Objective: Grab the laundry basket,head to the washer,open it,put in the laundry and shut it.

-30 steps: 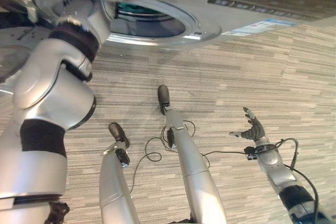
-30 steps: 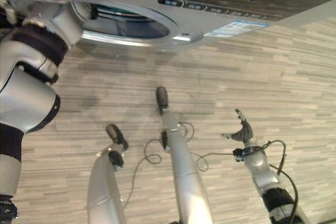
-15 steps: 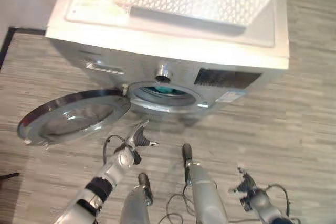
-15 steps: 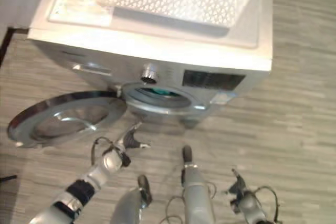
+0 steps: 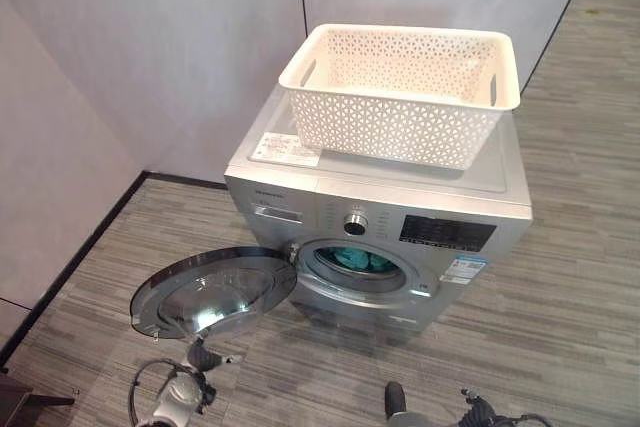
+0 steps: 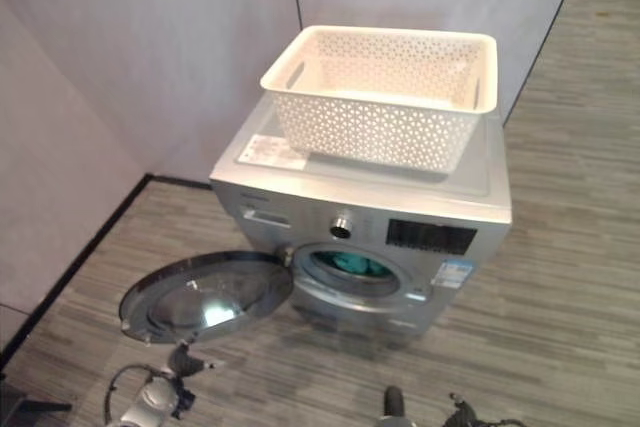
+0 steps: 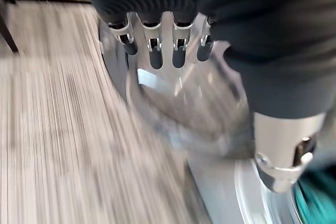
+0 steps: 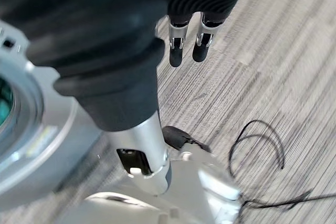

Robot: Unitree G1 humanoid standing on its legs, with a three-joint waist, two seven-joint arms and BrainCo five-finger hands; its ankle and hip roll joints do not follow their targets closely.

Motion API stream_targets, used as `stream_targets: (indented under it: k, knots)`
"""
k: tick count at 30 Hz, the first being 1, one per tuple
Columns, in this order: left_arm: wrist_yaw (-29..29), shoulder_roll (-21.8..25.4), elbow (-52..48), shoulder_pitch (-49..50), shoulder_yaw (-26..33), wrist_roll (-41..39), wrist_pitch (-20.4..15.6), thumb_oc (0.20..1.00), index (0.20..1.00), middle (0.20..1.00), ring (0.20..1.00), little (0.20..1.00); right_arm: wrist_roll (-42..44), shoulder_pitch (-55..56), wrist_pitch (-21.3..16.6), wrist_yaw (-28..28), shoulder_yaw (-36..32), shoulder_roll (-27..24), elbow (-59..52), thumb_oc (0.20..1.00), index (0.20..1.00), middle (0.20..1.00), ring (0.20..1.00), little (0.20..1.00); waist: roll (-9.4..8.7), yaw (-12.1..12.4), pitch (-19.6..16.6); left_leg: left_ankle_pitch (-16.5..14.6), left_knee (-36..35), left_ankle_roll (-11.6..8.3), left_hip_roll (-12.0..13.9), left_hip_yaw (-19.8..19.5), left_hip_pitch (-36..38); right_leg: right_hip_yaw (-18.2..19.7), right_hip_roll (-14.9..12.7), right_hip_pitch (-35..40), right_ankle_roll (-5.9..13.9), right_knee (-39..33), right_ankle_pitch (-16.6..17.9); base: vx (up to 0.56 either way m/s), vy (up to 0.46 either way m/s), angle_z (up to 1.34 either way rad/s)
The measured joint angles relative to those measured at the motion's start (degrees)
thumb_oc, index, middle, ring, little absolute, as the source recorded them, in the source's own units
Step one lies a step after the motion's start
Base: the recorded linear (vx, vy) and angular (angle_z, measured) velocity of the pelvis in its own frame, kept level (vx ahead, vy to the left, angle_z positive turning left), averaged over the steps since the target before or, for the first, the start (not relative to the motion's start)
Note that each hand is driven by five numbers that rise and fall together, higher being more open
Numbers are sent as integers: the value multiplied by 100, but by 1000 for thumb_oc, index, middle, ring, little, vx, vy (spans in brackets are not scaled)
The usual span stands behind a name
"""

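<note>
White laundry basket sitting on top of silver washer — not in either hand. Washer door hanging wide open, teal laundry showing inside drum. Left hand hovering low by door edge, fingers relaxed, holding nothing. Right hand pointing at floor — fingers straight, empty.

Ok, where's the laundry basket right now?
The laundry basket sits on top of the washer, in the upper middle of the left eye view, above the open door and clear of both robot hands.
</note>
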Motion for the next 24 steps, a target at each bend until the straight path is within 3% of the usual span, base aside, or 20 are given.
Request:
stream_targets:
  k: [2,5,7,12,16,24]
  knots:
    - [82,886,424,-570,288,-118,76,1000,1000,1000,1000,1000,-178,49,-12,82,182,-157,-169,1000,1000,1000,1000,1000,-77,2,-61,24,-1,-17,-3,-6,-34,-16,-10,-24,-1,1,11,-85,-21,3]
    - [160,1543,726,-1594,223,-493,78,1000,1000,1000,1000,1000,-179,175,-25,119,442,-338,-302,1000,1000,1000,1000,1000,-195,22,-190,157,2,-36,-60,-255,-521,-177,-88,-380,-14,50,65,-139,-49,29]
    - [185,1615,742,-1812,222,-508,77,1000,1000,1000,1000,1000,-177,162,-37,127,472,-339,-301,1000,1000,1000,1000,1000,-261,32,-147,204,5,-60,-61,-288,-644,-192,-78,-495,-31,51,107,-120,-46,25]
    - [417,1808,976,-3564,30,-1213,66,1000,1000,1000,1000,1000,-170,-478,-55,143,1123,-306,-316,1000,1000,1000,1000,1000,-897,-5,389,415,273,-217,23,-566,-1755,-441,-44,-1318,-232,54,294,-135,-27,24]
    - [412,1838,1702,-4403,-153,-1797,149,1000,1000,1000,1000,1000,-143,-1034,-62,75,1260,-322,-573,1000,1000,1000,1000,1000,-1275,-197,875,487,517,-268,65,-618,-2447,-459,-2,-1884,-352,55,470,-66,-26,6]
    - [583,2113,1686,-5117,-237,-1845,217,1000,1000,1000,1000,1000,65,-1446,-276,-37,1662,-388,-1476,1000,1000,1000,1000,1000,-1484,-234,1330,408,845,-389,234,-762,-2988,-427,169,-2222,-422,56,531,1,-43,5]
